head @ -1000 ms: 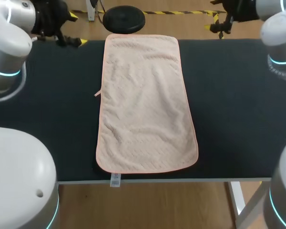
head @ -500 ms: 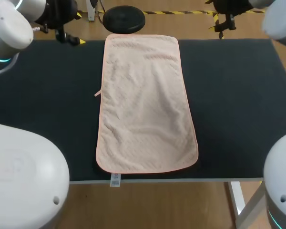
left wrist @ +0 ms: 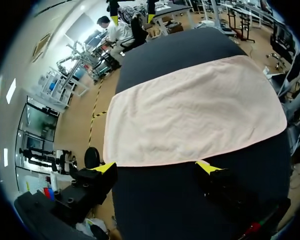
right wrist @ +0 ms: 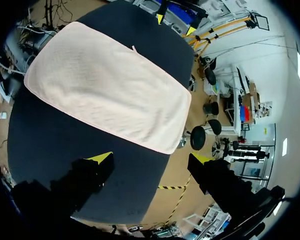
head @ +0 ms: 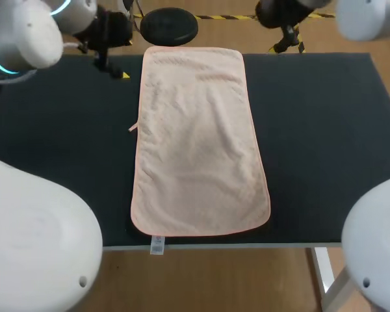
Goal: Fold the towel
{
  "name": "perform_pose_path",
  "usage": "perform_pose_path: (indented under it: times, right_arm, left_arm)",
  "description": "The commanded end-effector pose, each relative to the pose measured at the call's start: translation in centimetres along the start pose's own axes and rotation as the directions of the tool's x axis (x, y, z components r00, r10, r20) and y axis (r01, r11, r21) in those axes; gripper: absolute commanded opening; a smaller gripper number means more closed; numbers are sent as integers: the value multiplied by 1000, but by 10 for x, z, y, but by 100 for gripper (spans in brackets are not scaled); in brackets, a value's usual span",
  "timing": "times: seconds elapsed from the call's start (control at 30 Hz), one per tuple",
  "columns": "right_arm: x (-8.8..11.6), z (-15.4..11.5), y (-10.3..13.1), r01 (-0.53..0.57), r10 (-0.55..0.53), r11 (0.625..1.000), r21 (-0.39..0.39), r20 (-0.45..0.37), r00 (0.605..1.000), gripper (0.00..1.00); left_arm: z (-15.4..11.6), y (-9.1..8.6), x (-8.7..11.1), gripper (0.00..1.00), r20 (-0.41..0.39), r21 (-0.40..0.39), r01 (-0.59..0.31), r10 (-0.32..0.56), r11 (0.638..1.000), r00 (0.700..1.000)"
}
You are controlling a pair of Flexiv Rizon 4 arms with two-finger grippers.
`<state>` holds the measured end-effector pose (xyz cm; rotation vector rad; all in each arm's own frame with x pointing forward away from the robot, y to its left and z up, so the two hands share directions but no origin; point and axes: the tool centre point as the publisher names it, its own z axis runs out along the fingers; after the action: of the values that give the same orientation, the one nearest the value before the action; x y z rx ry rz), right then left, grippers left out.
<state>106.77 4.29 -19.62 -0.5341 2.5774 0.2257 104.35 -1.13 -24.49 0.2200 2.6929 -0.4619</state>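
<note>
A pale pink towel [head: 198, 140] lies flat and unfolded along the middle of the black table [head: 325, 130], its short ends at the far and near edges. My left gripper [head: 116, 66] hovers open off the towel's far left corner, over bare table. My right gripper [head: 286, 45] hangs open beyond the far right corner, near the far table edge. In the left wrist view the towel [left wrist: 195, 112] spreads just ahead of the open left gripper [left wrist: 157, 168]. The right wrist view has the towel [right wrist: 107, 85] ahead of the open right gripper [right wrist: 150, 159]. Neither gripper touches the cloth.
A white label [head: 157, 244] hangs from the towel's near edge over the table front. A small loop [head: 132, 127] sticks out from its left side. Bare black tabletop lies on both sides of the towel.
Both arms have swung inward toward the towel's far end: the left gripper moved right, the right gripper moved left. The towel has not moved.
</note>
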Motion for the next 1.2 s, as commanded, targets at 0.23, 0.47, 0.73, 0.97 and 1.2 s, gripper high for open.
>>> perform_pose_path:
  times: [0.23, 0.47, 0.73, 0.97, 1.2]
  right_arm:
    - [8, 31, 22, 23, 32, 968, 250, -217, 976, 100]
    - [20, 48, 23, -99, 166, 958, 269, -237, 957, 100]
    - [39, 74, 27, -230, 287, 937, 262, -205, 936, 100]
    - [54, 94, 29, -257, 298, 941, 218, -182, 937, 100]
    - [76, 96, 31, -254, 303, 941, 225, -218, 928, 100]
  left_arm:
    - [43, -8, -4, 100, -62, -152, -22, 12, 988, 998]
    - [59, -5, 3, 100, -74, -173, -6, -7, 985, 997]
    - [86, -1, 15, 100, -39, -197, 41, -49, 980, 998]
    - [112, 7, 23, 100, -95, -194, 96, -117, 976, 989]
    - [113, 1, 41, 100, -151, -170, 104, -130, 980, 980]
